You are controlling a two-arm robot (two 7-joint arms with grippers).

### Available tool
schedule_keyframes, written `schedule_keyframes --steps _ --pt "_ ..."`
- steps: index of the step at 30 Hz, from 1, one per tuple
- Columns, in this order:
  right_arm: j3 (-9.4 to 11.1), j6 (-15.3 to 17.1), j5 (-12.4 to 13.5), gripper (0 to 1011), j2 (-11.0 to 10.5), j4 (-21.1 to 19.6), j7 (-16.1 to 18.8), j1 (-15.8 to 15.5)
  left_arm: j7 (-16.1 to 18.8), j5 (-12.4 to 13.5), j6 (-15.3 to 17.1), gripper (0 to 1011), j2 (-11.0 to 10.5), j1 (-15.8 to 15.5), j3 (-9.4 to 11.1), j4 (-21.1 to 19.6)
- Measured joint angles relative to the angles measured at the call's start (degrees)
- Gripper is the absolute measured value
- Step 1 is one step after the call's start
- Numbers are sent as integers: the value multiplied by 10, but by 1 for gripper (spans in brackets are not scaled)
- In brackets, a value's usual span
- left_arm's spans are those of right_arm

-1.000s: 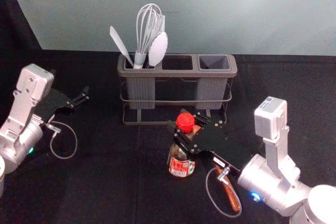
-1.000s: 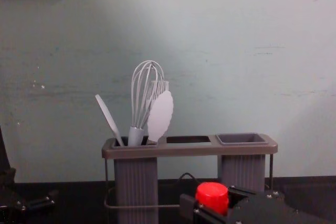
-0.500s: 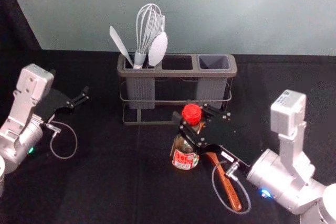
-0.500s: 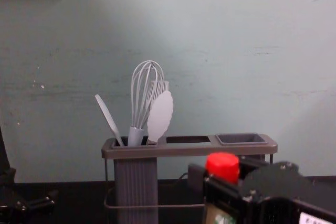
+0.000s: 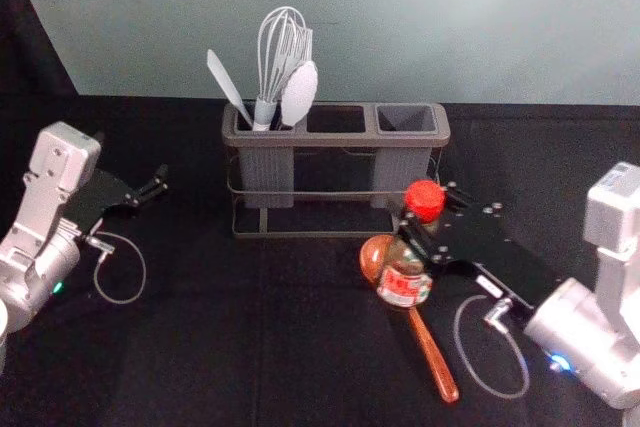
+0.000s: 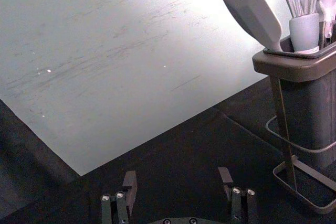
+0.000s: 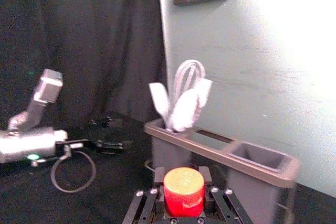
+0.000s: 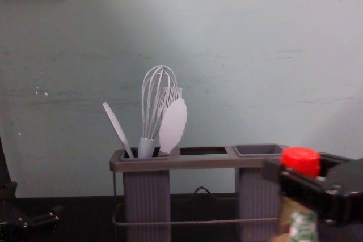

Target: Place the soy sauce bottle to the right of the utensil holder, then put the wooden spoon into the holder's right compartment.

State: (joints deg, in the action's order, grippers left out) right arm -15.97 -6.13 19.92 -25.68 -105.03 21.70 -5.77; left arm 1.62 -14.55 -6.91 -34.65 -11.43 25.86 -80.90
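My right gripper (image 5: 428, 230) is shut around the neck of the soy sauce bottle (image 5: 405, 285), near the holder's right front corner. In the right wrist view, the red cap (image 7: 184, 191) sits between the fingertips of my right gripper (image 7: 184, 182). The wooden spoon (image 5: 430, 352) lies on the table, partly behind the bottle. The utensil holder (image 5: 345, 137) has a right compartment (image 5: 407, 119) with nothing in it. My left gripper (image 5: 158, 187) is parked at the far left; in the left wrist view the left gripper (image 6: 178, 179) stands open.
A whisk (image 5: 268, 77), a spatula (image 5: 228, 85) and a pale spoon-like utensil (image 5: 300, 94) stand in the holder's left compartment. The wall (image 5: 480, 27) rises behind the black-covered table (image 5: 180, 347).
My right gripper has carried the bottle to the right and higher in the chest view, uncovering more of the wooden spoon. The left arm stays still.
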Motion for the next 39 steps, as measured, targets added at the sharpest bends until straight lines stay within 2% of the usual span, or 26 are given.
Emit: schedule_keyframes --steps 10,16,28,33,35,39 --pt "55 -2 -2 383 -11 0 -21 -24 0 0 0 1011 0 0 0 0" --pt "70 -1 -10 383 -10 14 -23 -20 0 0 0 1011 0 0 0 0" --pt "84 -7 -13 383 1 69 -14 24 0 0 0 1011 0 0 0 0" --pt "82 -12 -9 383 6 97 -3 50 0 0 0 1011 0 0 0 0" --pt "78 -12 -5 383 9 117 4 69 0 0 0 1011 0 0 0 0" --pt "75 -10 -2 383 12 135 8 84 0 0 0 1011 0 0 0 0"
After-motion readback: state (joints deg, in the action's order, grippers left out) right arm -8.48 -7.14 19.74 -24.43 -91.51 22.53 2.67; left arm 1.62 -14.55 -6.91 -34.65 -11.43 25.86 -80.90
